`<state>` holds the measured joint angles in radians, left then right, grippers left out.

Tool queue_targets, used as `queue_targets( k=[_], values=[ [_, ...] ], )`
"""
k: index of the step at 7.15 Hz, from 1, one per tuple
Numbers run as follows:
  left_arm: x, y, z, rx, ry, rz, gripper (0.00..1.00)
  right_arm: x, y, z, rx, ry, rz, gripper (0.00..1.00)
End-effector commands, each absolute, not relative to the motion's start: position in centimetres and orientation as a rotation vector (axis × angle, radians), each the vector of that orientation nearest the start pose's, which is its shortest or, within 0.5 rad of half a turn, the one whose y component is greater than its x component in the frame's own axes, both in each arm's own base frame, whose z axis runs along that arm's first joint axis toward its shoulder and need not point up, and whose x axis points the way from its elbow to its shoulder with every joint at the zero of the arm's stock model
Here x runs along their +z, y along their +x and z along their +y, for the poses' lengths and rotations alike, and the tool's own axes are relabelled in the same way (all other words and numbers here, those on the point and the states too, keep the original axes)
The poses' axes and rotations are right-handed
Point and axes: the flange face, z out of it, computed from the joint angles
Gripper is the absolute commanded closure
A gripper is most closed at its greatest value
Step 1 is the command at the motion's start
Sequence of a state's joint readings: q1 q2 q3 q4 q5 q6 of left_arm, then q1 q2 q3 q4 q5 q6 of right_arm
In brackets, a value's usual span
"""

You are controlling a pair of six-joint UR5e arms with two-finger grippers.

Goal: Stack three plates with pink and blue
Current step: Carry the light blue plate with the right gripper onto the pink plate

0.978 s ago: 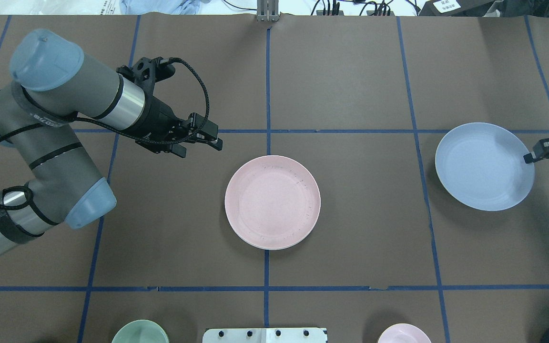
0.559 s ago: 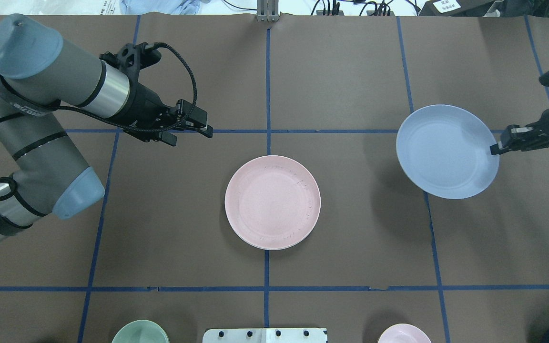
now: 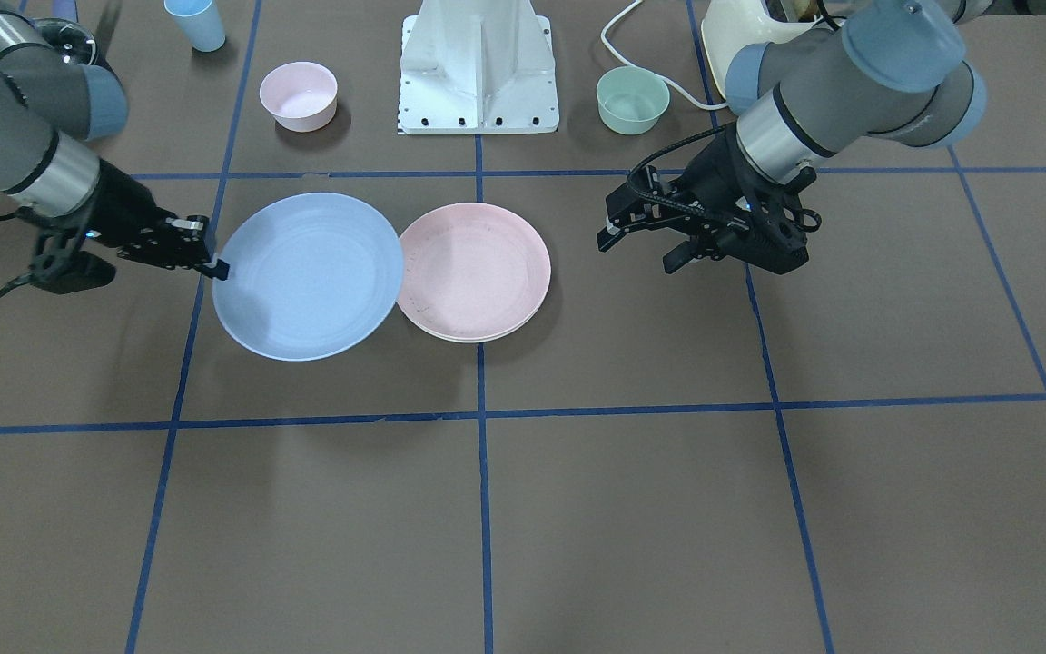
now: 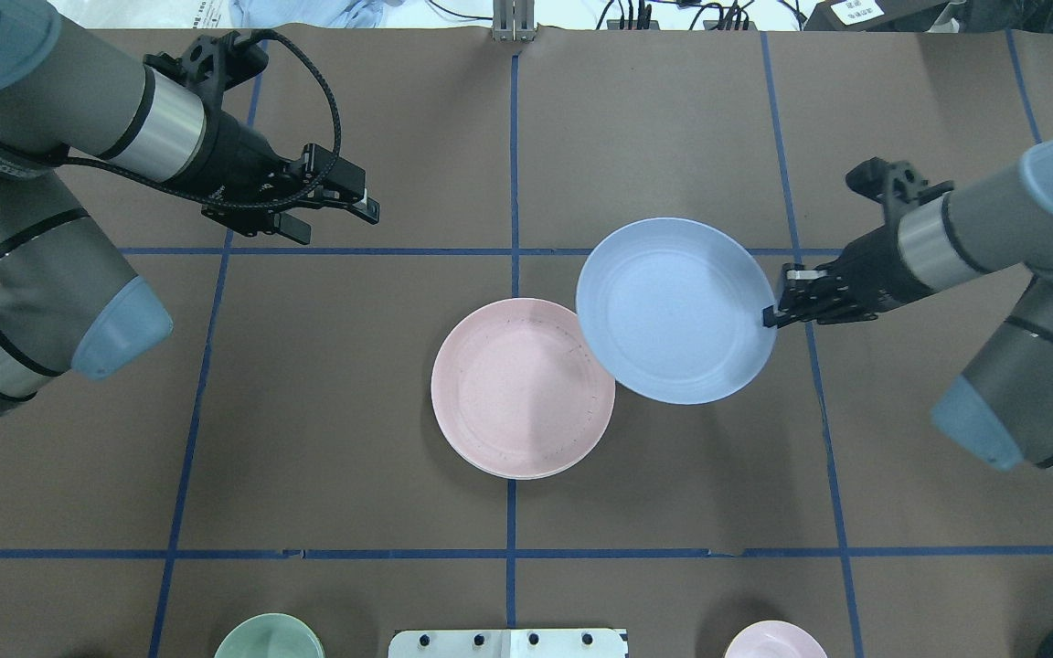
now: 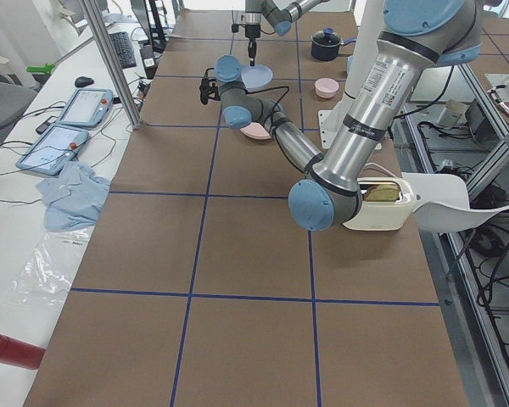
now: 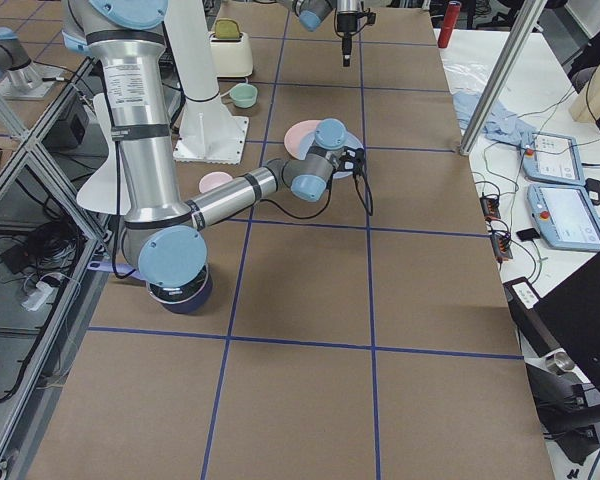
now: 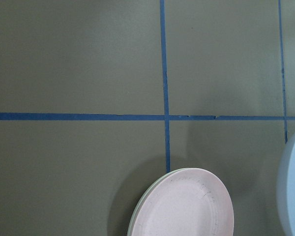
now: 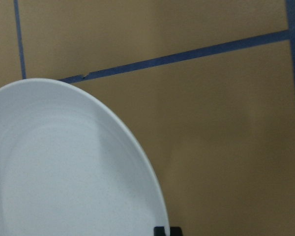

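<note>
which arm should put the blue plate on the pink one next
Right. The right gripper is shut on the rim of the blue plate, holding it lifted with its edge overlapping the pink plate in the overhead view. The left gripper is open, empty and off to the side.

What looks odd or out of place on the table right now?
Nothing is spilled or broken. The pink plate has small dark specks around its inner ring, and it sits slightly off-centre on the pale plate beneath it. The blue plate is pinched at its rim by the right tool, partly over the pink plate.
</note>
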<state>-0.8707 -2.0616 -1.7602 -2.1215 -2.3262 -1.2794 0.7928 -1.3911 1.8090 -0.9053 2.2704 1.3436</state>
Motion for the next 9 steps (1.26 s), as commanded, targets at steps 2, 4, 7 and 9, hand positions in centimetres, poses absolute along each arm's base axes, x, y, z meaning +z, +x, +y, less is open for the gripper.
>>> queue_targets(
  k=[2,4,7,9],
  values=[
    [22.3,34.0,-50.8,-0.031,0.088,1.321,0.0,32.1,-42.3,-39.4,0.132,-0.028,-1.224,1.0],
    [22.2,33.9,-50.7,-0.032,0.088,1.323,0.0,31.5,-43.2,-39.1,0.121,-0.028,-1.232,1.0],
    [22.3,33.9,-50.7,-0.033,0.089,1.322,0.0,30.5,-45.8,-37.5,0.146,-0.041,-1.237,1.0],
    [22.3,33.9,-50.7,-0.032,0.088,1.323,0.0,30.9,-45.7,-37.7,0.152,-0.039,-1.228,0.0]
  ],
)
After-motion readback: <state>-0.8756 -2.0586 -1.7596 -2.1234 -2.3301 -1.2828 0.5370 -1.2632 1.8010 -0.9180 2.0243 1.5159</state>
